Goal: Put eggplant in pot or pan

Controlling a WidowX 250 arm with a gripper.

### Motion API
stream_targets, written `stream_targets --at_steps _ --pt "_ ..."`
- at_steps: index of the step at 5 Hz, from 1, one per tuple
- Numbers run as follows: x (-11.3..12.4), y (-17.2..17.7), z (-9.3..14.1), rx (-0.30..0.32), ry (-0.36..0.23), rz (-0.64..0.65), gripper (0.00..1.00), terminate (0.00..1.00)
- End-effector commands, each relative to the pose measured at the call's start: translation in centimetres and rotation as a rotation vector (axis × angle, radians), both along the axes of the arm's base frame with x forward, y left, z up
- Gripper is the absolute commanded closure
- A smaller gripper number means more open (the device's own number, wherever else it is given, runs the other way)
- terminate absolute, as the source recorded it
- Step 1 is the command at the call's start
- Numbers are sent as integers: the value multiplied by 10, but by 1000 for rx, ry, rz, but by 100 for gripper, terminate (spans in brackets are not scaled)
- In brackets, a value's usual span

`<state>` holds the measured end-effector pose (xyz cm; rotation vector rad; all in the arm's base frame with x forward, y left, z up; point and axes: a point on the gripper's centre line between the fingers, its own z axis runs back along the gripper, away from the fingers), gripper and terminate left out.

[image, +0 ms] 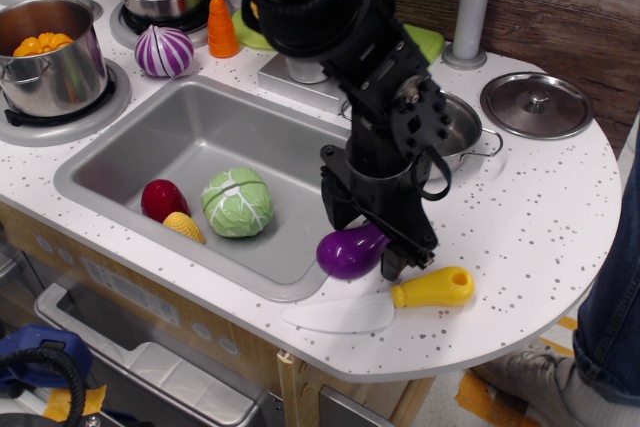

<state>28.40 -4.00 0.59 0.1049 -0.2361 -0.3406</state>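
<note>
The purple eggplant point(346, 252) lies on the white counter at the sink's right rim; its green stem end is hidden behind my gripper. My gripper point(364, 235) is low over it and open, with one finger point(333, 203) on the sink side and the other finger point(394, 263) on the knife side, straddling the stem end. I cannot tell whether the fingers touch it. The small shiny steel pan point(462, 131) with a wire loop handle stands just behind the arm, partly hidden by it.
A toy knife with a yellow handle point(433, 288) lies right in front of the eggplant. The sink point(190, 127) holds a cabbage point(238, 202), a dark red vegetable point(162, 199) and corn point(184, 227). A steel lid point(537, 104) lies at the right. A stockpot point(50, 52), onion point(163, 51) and carrot point(222, 27) stand at the back left.
</note>
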Motion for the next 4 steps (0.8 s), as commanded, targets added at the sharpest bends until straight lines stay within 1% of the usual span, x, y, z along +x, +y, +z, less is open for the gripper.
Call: stream_targets --at_steps 1,2,3,4 --pt "4 6 -2 -23 -40 15 0 0" --pt "6 8 -6 -45 -42 25 100 0" --pt "9 9 3 -35 -35 18 100 0" --pt "16 11 29 4 -22 8 100 0"
